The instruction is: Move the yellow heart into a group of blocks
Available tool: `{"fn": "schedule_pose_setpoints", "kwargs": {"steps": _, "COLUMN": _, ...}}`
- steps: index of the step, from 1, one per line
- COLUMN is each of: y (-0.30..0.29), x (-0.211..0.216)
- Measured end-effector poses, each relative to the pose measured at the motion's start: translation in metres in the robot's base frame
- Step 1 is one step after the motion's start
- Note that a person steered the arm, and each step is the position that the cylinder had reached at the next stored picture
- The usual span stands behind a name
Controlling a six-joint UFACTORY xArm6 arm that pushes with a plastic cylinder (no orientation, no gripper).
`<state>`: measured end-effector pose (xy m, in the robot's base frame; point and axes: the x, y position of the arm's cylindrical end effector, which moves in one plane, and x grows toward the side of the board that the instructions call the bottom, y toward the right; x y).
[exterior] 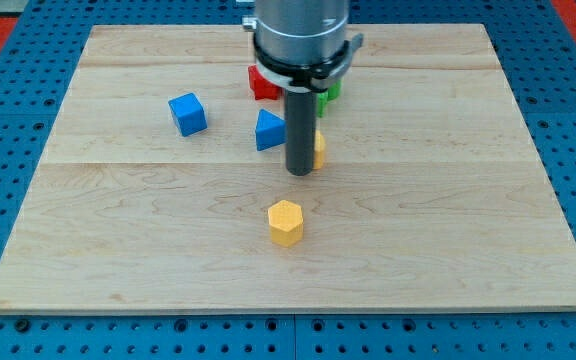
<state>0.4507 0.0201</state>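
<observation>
My tip [300, 172] rests on the wooden table [448, 230] near its middle; it is a bare rod with no gripper, so it holds nothing. Touching its right side, a yellow block [319, 150], presumably the heart, peeks out, mostly hidden. Just left sits a blue triangular block [269, 130]. Farther back, a red block [262, 83] and a green block [330, 92] show partly behind the arm. A blue cube [187, 113] lies well left. A yellow hexagonal block [285, 222] stands alone nearer.

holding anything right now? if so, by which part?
Nothing is held; the rod cannot grip. My tip sits at the view's left of a yellow block, mostly hidden behind the rod, so contact cannot be told.
</observation>
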Motion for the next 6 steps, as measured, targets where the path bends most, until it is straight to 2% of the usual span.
{"fn": "schedule_pose_setpoints", "kwargs": {"steps": 2, "y": 0.043, "x": 0.000}}
{"fn": "schedule_pose_setpoints", "kwargs": {"steps": 3, "y": 0.044, "x": -0.001}}
{"fn": "schedule_pose_setpoints", "kwargs": {"steps": 6, "y": 0.004, "x": -0.042}}
